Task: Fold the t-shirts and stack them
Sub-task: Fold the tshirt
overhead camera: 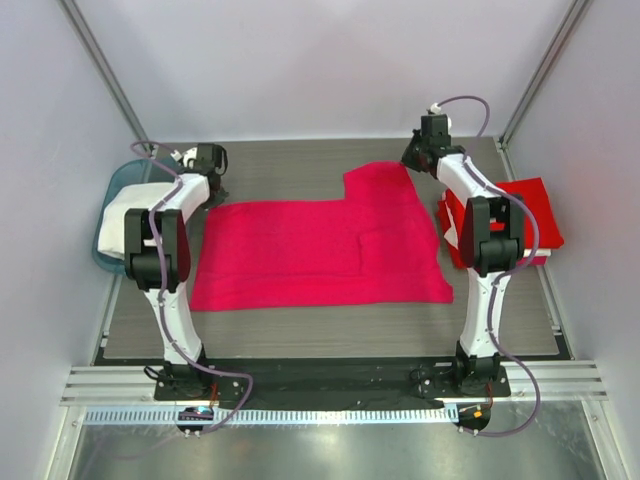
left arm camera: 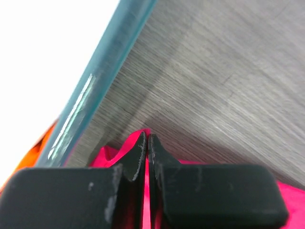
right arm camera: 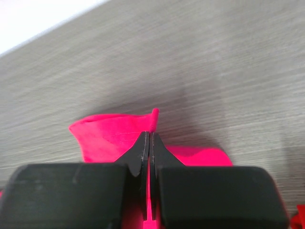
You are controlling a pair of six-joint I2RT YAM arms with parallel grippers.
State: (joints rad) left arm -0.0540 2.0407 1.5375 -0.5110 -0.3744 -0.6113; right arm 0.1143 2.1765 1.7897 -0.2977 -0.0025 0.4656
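Observation:
A magenta-pink t-shirt (overhead camera: pixel 320 250) lies spread across the middle of the table. My left gripper (overhead camera: pixel 211 172) is at its far left corner, shut on a pinch of the pink cloth (left arm camera: pixel 110 155). My right gripper (overhead camera: pixel 418 152) is at its far right corner, shut on the pink cloth (right arm camera: pixel 109 136), which stands up in a fold ahead of the fingers. Folded bright red t-shirts (overhead camera: pixel 530 205) are stacked at the right behind my right arm. A white t-shirt (overhead camera: pixel 125 215) lies in the teal basket.
The teal plastic basket (overhead camera: pixel 108 250) stands at the left table edge, its rim (left arm camera: pixel 90 90) close beside my left gripper. Grey walls close in the table on three sides. Bare wood-grain table (overhead camera: pixel 300 165) shows beyond the shirt.

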